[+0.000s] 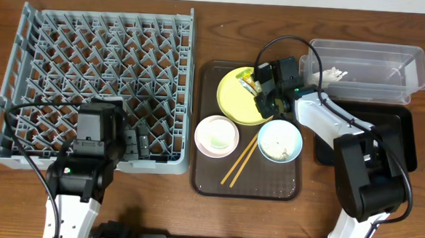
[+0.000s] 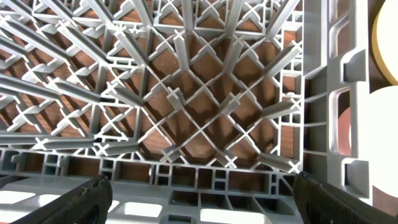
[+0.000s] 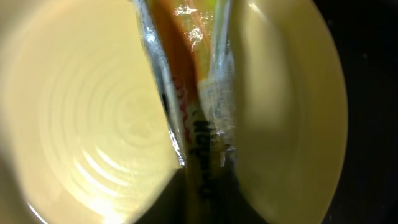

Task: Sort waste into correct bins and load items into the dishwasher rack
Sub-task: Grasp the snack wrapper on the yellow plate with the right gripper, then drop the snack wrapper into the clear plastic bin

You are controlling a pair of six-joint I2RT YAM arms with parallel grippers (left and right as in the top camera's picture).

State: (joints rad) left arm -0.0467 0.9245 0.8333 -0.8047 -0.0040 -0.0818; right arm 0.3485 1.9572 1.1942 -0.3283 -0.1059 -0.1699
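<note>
In clear tub (image 1: 391, 52), white paper (image 1: 336, 73) — over yellow plate (image 1: 235, 102), wrapper (image 3: 193, 93)

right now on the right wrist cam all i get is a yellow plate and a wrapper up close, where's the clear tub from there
Observer: The clear tub stands just right of the right gripper, off the brown tray, with white paper inside.
Operator: is the left arm anywhere near me
Observer: No. The left gripper is open over the near edge of the rack, on the other side of the brown tray.
Operator: what else is on the tray besides my plate
Observer: Nearer the robot than the plate are a pinkish bowl and a light blue bowl, with chopsticks lying between them.
</note>
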